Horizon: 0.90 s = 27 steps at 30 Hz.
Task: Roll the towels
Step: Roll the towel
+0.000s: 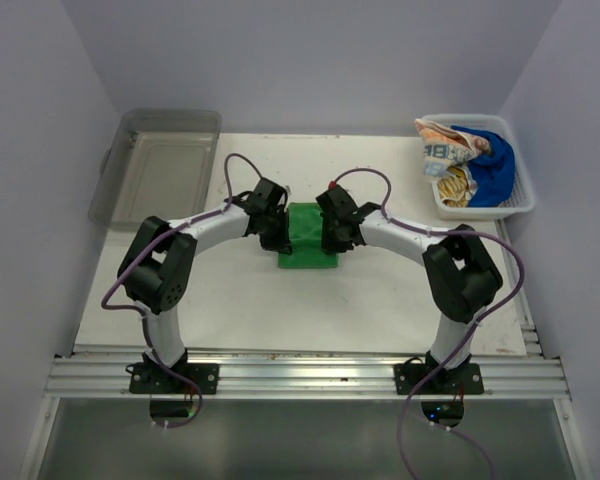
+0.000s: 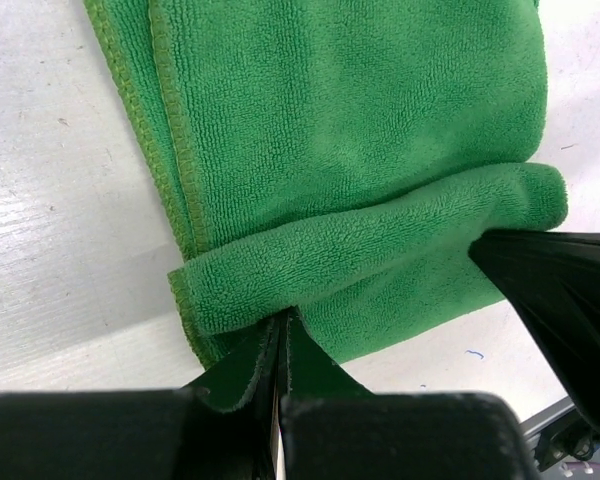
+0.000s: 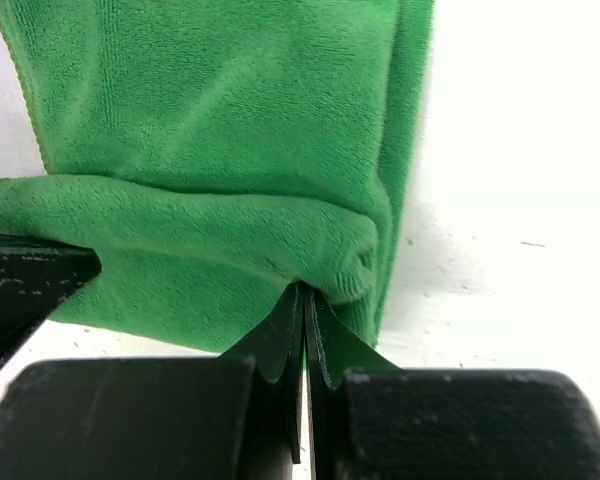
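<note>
The bright green towel (image 1: 308, 238) lies flat in the middle of the table, its near edge turned over into a short roll (image 2: 380, 260). My left gripper (image 1: 280, 235) is shut at the roll's left end (image 2: 283, 318), its tips tucked into the fold. My right gripper (image 1: 330, 238) is shut at the roll's right end (image 3: 305, 290), where the cloth puckers. The towel also shows in the right wrist view (image 3: 210, 110). The orange-and-white towel (image 1: 442, 150), the blue towel (image 1: 495, 165) and the yellow-tan towel (image 1: 457, 185) lie bunched in a basket.
The white basket (image 1: 520, 200) stands at the back right corner. A clear plastic bin (image 1: 160, 165) stands at the back left. Purple cables loop from both arms. White walls close in the table on three sides.
</note>
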Tool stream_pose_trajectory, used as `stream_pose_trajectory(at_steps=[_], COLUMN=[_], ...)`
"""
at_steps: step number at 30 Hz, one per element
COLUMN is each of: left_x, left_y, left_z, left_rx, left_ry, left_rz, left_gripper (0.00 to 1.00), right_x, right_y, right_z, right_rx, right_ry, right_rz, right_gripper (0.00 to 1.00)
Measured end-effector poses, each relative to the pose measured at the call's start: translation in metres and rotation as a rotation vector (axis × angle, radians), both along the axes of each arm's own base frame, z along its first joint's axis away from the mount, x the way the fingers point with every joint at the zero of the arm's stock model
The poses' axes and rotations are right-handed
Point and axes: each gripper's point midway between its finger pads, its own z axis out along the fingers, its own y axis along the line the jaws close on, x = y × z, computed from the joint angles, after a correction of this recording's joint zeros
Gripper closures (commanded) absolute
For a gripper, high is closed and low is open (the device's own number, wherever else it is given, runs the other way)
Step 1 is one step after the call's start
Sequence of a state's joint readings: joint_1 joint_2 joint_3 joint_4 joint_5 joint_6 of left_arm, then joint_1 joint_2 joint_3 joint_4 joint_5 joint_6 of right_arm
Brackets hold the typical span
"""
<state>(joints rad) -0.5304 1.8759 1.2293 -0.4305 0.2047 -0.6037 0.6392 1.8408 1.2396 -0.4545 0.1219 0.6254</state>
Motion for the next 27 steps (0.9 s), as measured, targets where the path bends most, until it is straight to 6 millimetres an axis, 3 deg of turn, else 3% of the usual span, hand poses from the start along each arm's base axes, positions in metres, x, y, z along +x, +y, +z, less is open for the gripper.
stream_pose_trajectory(at_steps=[13,18,23,27], left_x=[0.01,0.015,0.017,0.018], left_y=[-0.006,-0.01,-0.014,-0.014], left_z=[0.004,-0.001,-0.004,-0.004], left_rx=[-0.005,-0.006,-0.017,-0.018], left_ry=[-0.017,-0.009,0.003,0.002], left_rz=[-0.024,-0.028,-0.033,-0.041], left_gripper=[1.0,1.0,1.0,1.0], right_x=[-0.003,0.013,0.015,0.01], right_y=[-0.006,0.002,0.001,0.001], right_z=[0.007,0.017,-0.014,-0.014], right_rx=[-0.015,-0.015,-0.048,-0.017], right_ry=[-0.008,-0.036,-0.006,-0.038], right_rz=[-0.007,0.0,-0.007,-0.015], right_gripper=[0.98,0.99,1.0,1.0])
